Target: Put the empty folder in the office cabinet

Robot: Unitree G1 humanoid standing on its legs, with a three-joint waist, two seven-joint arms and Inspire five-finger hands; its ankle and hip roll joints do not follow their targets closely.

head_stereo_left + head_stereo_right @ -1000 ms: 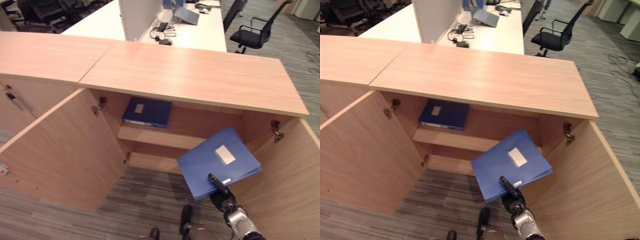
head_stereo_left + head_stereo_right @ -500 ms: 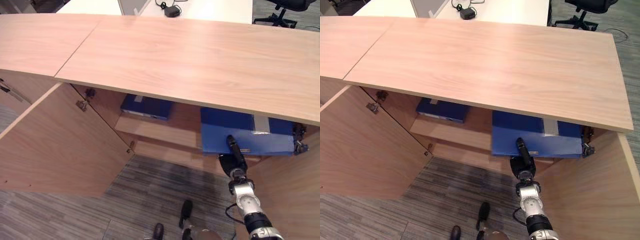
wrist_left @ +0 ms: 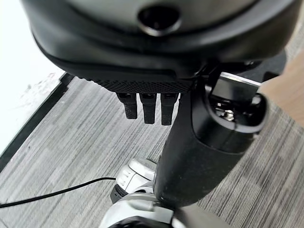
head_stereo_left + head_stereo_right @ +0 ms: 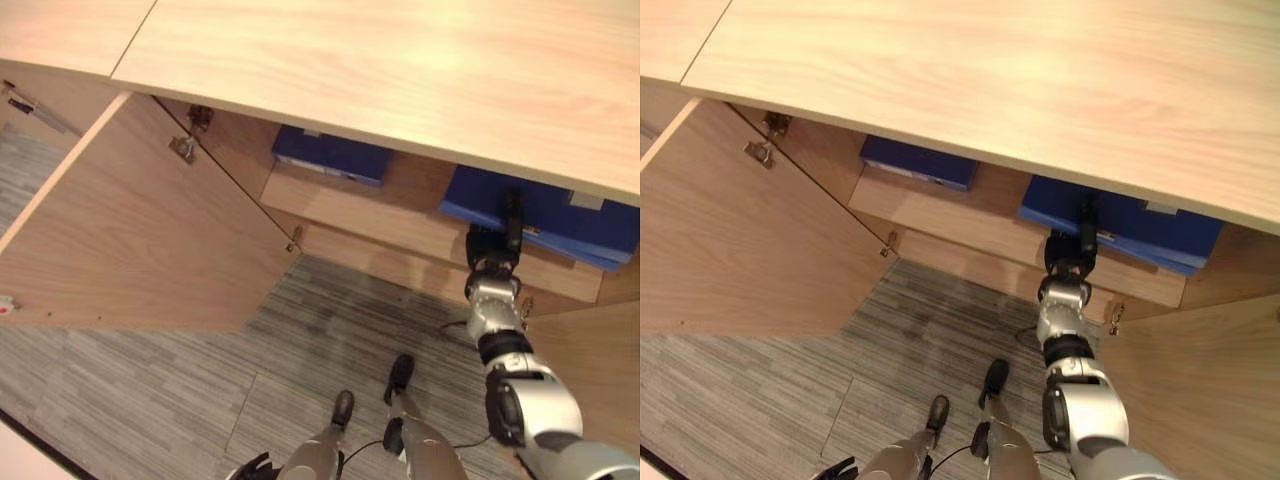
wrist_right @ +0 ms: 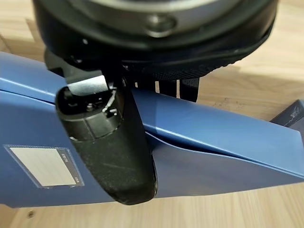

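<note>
A: Inside the open cabinet (image 4: 150, 240), left to right: what sits on the shelf (image 4: 360, 205)?

B: At left, a dark blue binder (image 4: 333, 158) lies flat. To its right, well apart from it, is the blue folder (image 4: 560, 215), resting on the same shelf under the cabinet top (image 4: 400, 70).

A: And the hands?

B: The right hand (image 4: 1072, 248) grasps the folder's near edge, thumb on the cover and fingers beneath, as the right wrist view shows. The left hand (image 3: 147, 102) hangs over the carpeted floor (image 3: 61, 142), open and empty.

A: What could go wrong?

B: The folder's near edge looks close to the shelf's front lip. Released here, it would probably stay on the shelf. Drawing the hand back without fully letting go might drag it forward, though.

A: The folder's appearance?

B: Thin, smooth blue plastic with a pale label (image 5: 45, 166) on its cover; its leaves gape slightly, consistent with being empty.
</note>
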